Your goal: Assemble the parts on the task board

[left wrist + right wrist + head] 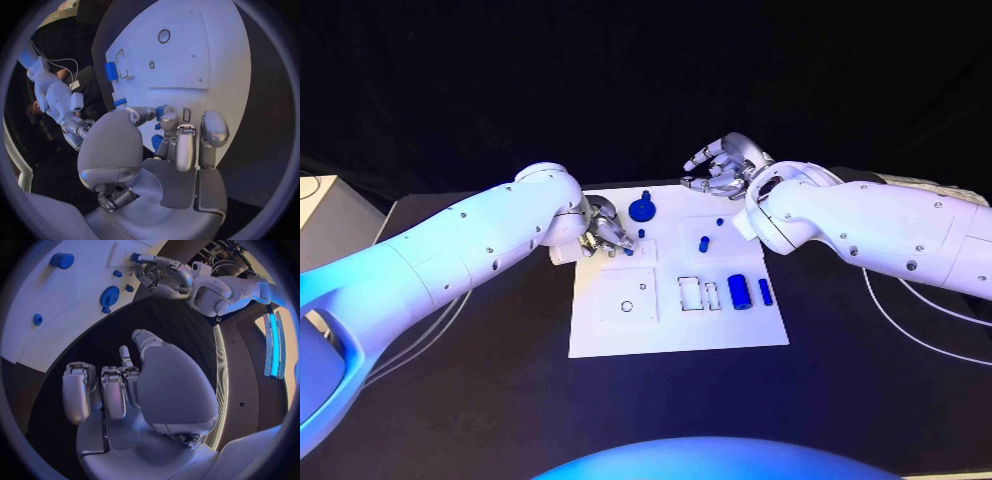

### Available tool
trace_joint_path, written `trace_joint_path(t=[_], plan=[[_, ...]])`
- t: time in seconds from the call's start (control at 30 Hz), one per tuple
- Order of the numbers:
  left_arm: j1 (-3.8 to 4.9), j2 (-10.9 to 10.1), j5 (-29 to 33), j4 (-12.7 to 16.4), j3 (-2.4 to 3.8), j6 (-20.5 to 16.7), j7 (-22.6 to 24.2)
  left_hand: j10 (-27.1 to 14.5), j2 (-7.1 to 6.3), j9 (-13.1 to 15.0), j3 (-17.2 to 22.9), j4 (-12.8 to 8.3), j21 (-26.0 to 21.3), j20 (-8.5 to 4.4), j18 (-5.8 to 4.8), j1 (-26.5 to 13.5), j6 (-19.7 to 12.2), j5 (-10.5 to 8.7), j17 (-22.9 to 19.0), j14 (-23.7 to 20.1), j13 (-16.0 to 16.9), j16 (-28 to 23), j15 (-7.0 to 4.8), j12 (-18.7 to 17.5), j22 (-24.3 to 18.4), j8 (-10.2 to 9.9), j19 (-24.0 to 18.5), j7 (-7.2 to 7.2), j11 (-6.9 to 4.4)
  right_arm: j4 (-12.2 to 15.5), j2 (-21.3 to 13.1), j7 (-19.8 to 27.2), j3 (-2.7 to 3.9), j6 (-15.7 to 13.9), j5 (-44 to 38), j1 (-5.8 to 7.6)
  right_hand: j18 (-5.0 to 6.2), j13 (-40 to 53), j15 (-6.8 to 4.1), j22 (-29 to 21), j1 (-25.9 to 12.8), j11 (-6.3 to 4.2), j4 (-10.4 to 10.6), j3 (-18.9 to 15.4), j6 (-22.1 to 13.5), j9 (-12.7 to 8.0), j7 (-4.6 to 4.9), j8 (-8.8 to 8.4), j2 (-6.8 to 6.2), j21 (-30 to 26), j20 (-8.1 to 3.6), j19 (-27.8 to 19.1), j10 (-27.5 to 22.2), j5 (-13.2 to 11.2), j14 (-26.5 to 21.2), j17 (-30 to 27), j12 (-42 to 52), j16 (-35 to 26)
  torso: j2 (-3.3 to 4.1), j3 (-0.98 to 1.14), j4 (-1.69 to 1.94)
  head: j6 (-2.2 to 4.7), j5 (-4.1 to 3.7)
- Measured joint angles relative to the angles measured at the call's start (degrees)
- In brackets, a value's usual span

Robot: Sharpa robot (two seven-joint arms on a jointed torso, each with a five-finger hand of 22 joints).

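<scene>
Left hand point(604, 236) down on board point(675, 335) at its left edge, fingers pinching small blue part point(160, 111). Right hand point(723, 168) lifted over table beyond far edge, fingers curled, holding nothing. Blue cylinder point(738, 291) lying near board middle.

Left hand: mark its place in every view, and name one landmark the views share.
Head view: left hand at the task board's left edge, on the far half.
Left wrist view: own hand rises through the middle, fingers over the board.
Right wrist view: seen across the board, at.
Shared landmark: the white task board.
</scene>
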Motion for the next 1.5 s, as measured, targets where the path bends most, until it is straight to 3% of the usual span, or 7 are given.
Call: trace_joint_path(t=[1.03,1.3,1.5], plan=[[-0.13,0.4,-1.4,-0.4,-0.19,0.1,0.0,0.0,0.02,0.0,0.0,0.0,0.0,-0.21,0.00,0.0,0.1,0.25,0.0,0.0,0.0,0.0,0.00,0.0,0.1,-0.1,0.2,-0.06,0.01,0.1,-0.1,0.0,0.00,0.0,0.0,0.00,0.00,0.0,0.00,0.0,0.0,0.00,0.0,0.0,0.0,0.0,0.00,0.00,0.00,0.0,0.00,0.0,0.0,0.0,0.0,0.0,0.0,0.0,0.01,-0.02,-0.04,-0.44,-0.12],[0.17,0.5,-1.8,-0.3,-1.21,-0.1,0.3,0.0,0.02,-0.1,0.0,0.0,0.0,-0.21,0.00,0.0,0.1,0.23,0.0,0.2,0.0,0.0,-0.21,0.0,0.1,-0.1,0.2,-0.05,0.00,0.1,-0.1,-0.1,0.02,0.0,-0.1,0.00,0.00,0.0,0.00,0.0,0.0,0.00,0.0,0.0,0.0,0.0,0.00,0.00,0.00,0.0,0.00,0.0,0.0,0.0,0.0,0.0,0.0,0.0,0.01,0.01,-0.03,-0.65,-0.23],[0.26,0.7,-2.0,-0.4,-1.59,-0.4,0.5,0.0,0.01,0.0,0.0,0.0,0.0,-0.21,0.00,0.0,0.2,0.18,0.0,0.2,0.0,0.0,-0.21,0.0,0.1,0.1,0.2,0.05,0.01,0.1,0.0,-0.1,0.02,0.1,-0.1,0.00,0.00,0.0,0.00,0.0,0.0,0.00,0.0,0.0,0.0,0.0,0.00,0.00,0.00,0.0,0.00,0.0,0.0,0.0,0.0,0.0,0.0,0.0,0.01,0.02,0.00,-0.71,-0.26]])
